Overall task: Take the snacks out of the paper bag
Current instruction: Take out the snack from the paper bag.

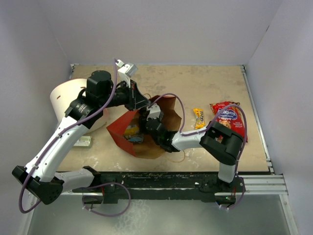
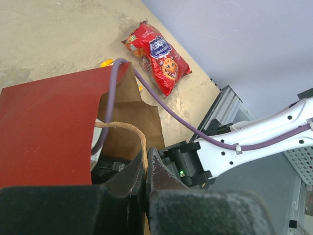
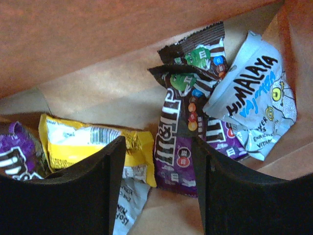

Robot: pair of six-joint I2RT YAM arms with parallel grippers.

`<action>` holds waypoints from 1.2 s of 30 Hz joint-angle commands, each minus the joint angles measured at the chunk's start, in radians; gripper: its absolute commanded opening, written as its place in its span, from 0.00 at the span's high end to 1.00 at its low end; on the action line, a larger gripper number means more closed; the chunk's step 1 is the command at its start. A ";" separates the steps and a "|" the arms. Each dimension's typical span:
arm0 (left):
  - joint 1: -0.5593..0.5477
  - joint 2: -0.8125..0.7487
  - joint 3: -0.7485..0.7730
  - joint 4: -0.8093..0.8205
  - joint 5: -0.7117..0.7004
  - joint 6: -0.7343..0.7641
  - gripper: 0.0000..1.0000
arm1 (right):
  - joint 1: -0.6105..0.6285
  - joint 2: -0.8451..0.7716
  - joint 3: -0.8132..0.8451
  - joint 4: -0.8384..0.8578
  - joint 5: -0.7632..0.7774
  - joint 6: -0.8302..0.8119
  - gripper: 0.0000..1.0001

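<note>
Two snacks lay out on the bench (image 1: 205,83): one red cookie bag (image 1: 229,120) with a blue label and a pictured cookie, and just beside it one yellow M&M's pack (image 1: 199,118). One paper bag (image 1: 120,129), red outside and brown inside, lay on its side near the middle with its mouth toward the right.

The left end effector (image 2: 146,169) was pinched closed on the bag's brown rim at the string handle (image 2: 122,127). The right end effector (image 3: 159,181) was inside the bag, about half open and holding nothing.

Below it lay:
- two brown M&M's packs (image 3: 188,83)
- a purple pack at the left edge
- one yellow pack (image 3: 88,139) with a barcode
- one light-blue pack (image 3: 259,98) printed "HIMALAYA"

A pale scrap (image 3: 129,200) under the yellow one was possibly a sixth pack, but it was mostly hidden.

One white tub (image 1: 66,98) and one small white-and-green box (image 1: 82,142) stood beside the left arm.
</note>
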 commanded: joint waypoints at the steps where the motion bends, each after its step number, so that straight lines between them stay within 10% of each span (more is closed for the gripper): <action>1: -0.005 -0.011 0.037 0.031 0.042 0.035 1.00 | 0.002 0.035 0.076 -0.001 0.117 0.038 0.42; 36: -0.004 -0.066 -0.016 0.018 -0.066 0.021 1.00 | 0.001 -0.003 0.089 -0.096 -0.007 -0.064 1.00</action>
